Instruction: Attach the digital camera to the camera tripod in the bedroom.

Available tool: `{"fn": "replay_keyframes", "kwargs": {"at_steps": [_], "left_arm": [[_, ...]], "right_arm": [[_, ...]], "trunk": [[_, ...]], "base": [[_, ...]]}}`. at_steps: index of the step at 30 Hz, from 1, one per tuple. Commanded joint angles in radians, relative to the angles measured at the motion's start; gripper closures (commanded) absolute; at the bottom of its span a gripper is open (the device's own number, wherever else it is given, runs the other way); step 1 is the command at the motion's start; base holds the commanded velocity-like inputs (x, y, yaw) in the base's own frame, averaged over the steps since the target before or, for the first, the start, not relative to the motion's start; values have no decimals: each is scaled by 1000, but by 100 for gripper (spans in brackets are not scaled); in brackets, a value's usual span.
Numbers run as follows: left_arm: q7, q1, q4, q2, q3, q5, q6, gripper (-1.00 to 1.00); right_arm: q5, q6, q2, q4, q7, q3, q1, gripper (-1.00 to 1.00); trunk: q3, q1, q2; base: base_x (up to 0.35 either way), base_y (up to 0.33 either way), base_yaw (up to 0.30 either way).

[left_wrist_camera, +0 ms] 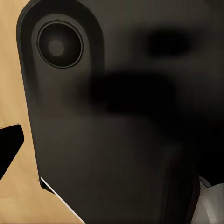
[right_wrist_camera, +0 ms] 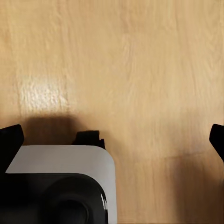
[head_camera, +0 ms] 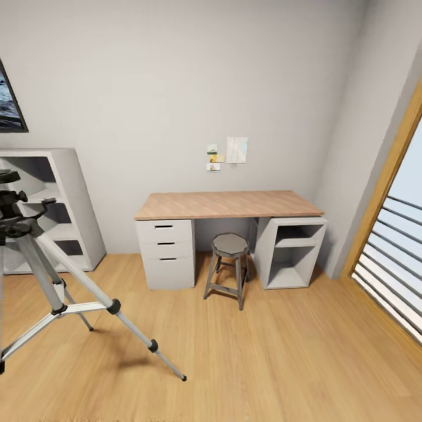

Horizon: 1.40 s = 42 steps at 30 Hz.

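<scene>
The camera tripod point(head_camera: 44, 272) stands on the wood floor at the left edge of the head view, silver legs splayed, with its black head point(head_camera: 14, 214) at the top. No digital camera is on it, and I cannot make one out anywhere. In the right wrist view my right gripper point(right_wrist_camera: 112, 140) is open over bare floor, nothing between its black fingertips point(right_wrist_camera: 10, 140). In the left wrist view a large dark rounded body point(left_wrist_camera: 116, 116) with a round ring sits very close. One left fingertip point(left_wrist_camera: 9, 147) shows beside it; the other is hidden.
A wood-topped white desk point(head_camera: 228, 205) stands against the far wall, with a grey stool point(head_camera: 230, 246) in front of it. A white shelf unit point(head_camera: 64, 205) is at the back left. A wood-framed window point(head_camera: 392, 234) runs along the right. Part of the robot's grey base point(right_wrist_camera: 60, 161) shows.
</scene>
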Motion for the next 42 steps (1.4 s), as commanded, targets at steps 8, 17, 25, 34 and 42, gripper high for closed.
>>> {"fn": "replay_keyframes", "kwargs": {"at_steps": [8, 17, 25, 34, 42], "left_arm": [[1, 0, -1, 0, -1, 1, 0, -100], [1, 0, 0, 0, -1, 1, 0, -100], [1, 0, -1, 0, 0, 1, -1, -100], [3, 0, -1, 25, 2, 3, -3, -100], [3, 0, -3, 81, 94, 33, -4, -100]], "right_arm": [[0, -3, 0, 0, 1, -4, 0, -100], [-1, -4, 0, 1, 1, -4, 0, -100], [0, -3, 0, 0, 1, -4, 0, -100], [0, -3, 0, 1, 1, -3, 0, -100], [0, -3, 0, 0, 1, -3, 0, -100]], "trunk": [[-1, 0, 0], [-1, 0, 0], [-1, 0, 0], [-1, 0, 0], [-1, 0, 0]], "base": [[0, 0, 298], [0, 0, 298], [0, 0, 298], [0, 0, 298], [0, 0, 298]]}}
